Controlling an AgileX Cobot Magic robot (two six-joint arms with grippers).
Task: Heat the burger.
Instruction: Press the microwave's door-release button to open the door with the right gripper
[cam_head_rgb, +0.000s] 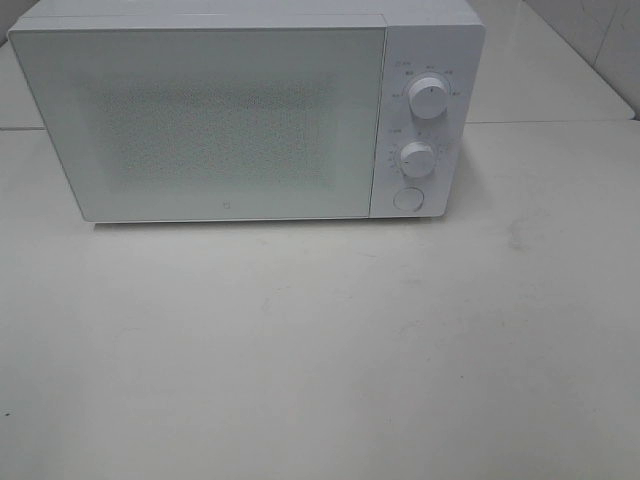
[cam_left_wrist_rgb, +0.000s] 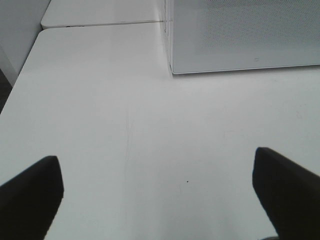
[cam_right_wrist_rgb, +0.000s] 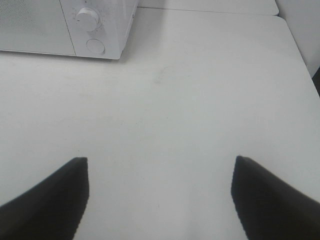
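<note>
My left jaws and right jaws both stand wide, holding nothing, over open worktop toward its front edge. I cannot tell where the burger is or how it points. The microwave stands shut at the far edge.

A: Tabletop, what's it like?
B: White, matte. Faint scuffs twd the right edge.
A: What's on it?
B: White microwave, door shut, standing sq. by the far edge, a bit left of ctr, dial side twd the right edge.
</note>
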